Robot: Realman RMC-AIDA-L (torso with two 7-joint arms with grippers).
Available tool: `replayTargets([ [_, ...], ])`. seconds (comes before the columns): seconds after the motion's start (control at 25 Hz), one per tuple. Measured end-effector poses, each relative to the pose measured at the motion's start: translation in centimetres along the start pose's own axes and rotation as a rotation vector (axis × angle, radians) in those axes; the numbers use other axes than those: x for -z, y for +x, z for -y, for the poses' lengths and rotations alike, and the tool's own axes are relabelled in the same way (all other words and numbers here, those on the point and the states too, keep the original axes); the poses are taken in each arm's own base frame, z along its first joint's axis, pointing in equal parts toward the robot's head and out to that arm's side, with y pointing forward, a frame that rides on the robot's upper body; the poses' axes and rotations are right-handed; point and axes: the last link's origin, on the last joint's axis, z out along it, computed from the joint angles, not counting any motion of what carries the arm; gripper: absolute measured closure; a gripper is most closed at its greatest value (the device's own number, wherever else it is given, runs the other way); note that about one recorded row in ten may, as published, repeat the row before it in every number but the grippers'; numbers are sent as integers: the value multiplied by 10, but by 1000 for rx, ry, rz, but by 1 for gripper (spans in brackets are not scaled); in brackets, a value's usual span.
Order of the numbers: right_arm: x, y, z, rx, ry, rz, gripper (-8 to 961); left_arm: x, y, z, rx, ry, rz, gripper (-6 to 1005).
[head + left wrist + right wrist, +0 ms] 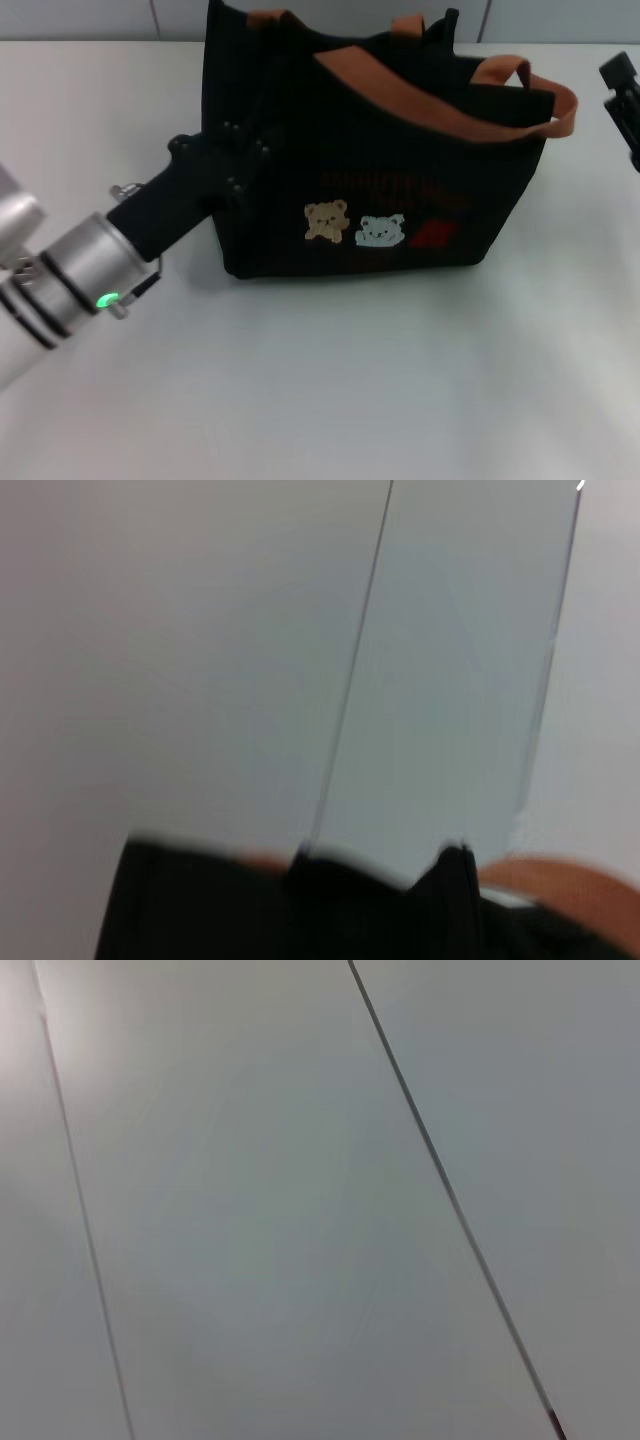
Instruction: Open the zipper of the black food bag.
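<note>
left claw (235,165) pressed vs black food bag (400,190) end, fingers' state can't tell. soft fabric, sags; brace side, pinch zipper's pull tab, unseen here.

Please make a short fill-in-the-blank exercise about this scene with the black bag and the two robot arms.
1. The black food bag stands on a ____ table.
2. The left gripper is at the bag's ____ end.
3. The bag's two straps are ____ in colour.
4. The front of the bag bears two small ____ patches.

Missing words: white; left; orange-brown; bear
</note>
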Motion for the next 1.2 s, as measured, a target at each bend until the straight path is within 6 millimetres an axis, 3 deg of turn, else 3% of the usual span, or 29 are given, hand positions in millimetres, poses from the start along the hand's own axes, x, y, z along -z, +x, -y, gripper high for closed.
replayTargets([
  [0.12, 11, -15, 3, -48, -164, -49, 231, 22, 15, 2, -11, -83, -39, 821],
  [0.16, 19, -26, -3, -44, -349, -127, 224, 41, 28, 1, -36, -183, -46, 812],
  [0.24, 22, -30, -7, -43, -436, -165, 209, 49, 34, 0, -56, -232, -37, 766],
  [0.36, 37, -35, -24, -50, -799, -372, 188, 78, 48, -5, -103, -437, 76, 697],
  [0.56, 36, -29, -34, -66, -932, -459, 190, 101, 52, -8, -93, -587, 207, 581],
  [0.88, 28, -25, -39, -59, -962, -473, 193, 100, 49, -11, -81, -594, 213, 181],
  [1.2, 22, -21, -39, -52, -963, -488, 194, 98, 49, -12, -67, -599, 215, 181],
])
